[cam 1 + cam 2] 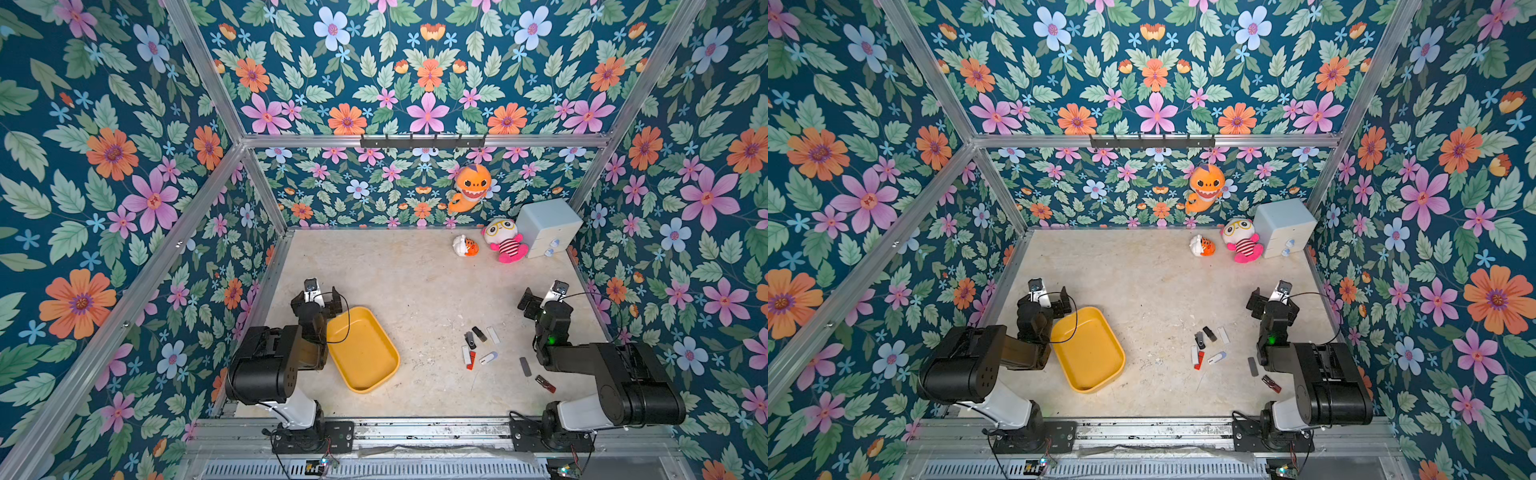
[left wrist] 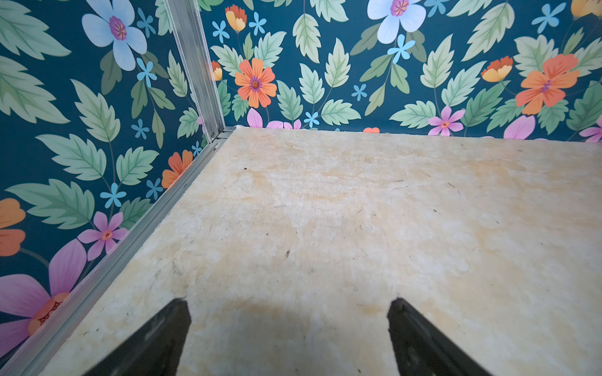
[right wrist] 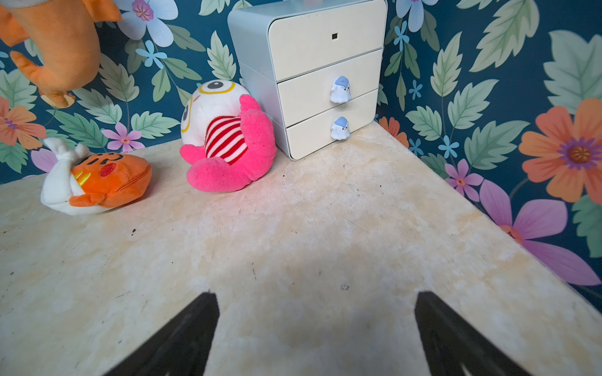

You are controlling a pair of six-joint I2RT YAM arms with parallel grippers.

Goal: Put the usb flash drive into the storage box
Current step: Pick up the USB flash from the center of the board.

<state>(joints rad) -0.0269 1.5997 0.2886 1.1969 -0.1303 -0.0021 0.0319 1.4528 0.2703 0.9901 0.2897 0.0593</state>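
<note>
Plainly, neither arm has hold of anything. The left gripper (image 2: pixel 289 304) shows its two black fingers spread wide over the bare table (image 2: pixel 325 211). The right gripper (image 3: pixel 316 296) stands just as wide, with only tabletop between its fingers.

The storage box (image 1: pixel 362 353), a shallow yellow tray, lies on the table just beside the left arm. Its long axis runs from the far side toward the robot's bases, slanting rightward as it comes nearer.

In both top views the usb flash drives (image 1: pixel 1217 356) lie scattered on the table between the tray and the right arm, all outside the tray and well apart from it. At the far edge of the cluster a black drive (image 1: pixel 479 333) and a white drive (image 1: pixel 493 335) lie roughly parallel, slanted much like the tray. A black-and-silver drive (image 1: pixel 469 340) sits just beside the black one. A red drive (image 1: pixel 471 360) lies just beside a second white drive (image 1: pixel 465 354), both with long axes running near to far. A white-and-blue drive (image 1: pixel 488 358) slants the opposite way. Closer to the right arm, a grey drive (image 1: pixel 525 366) lies near to far, and a dark red drive (image 1: pixel 545 383) slants like the tray. Which end of each carries the plug is too small to tell.
</note>
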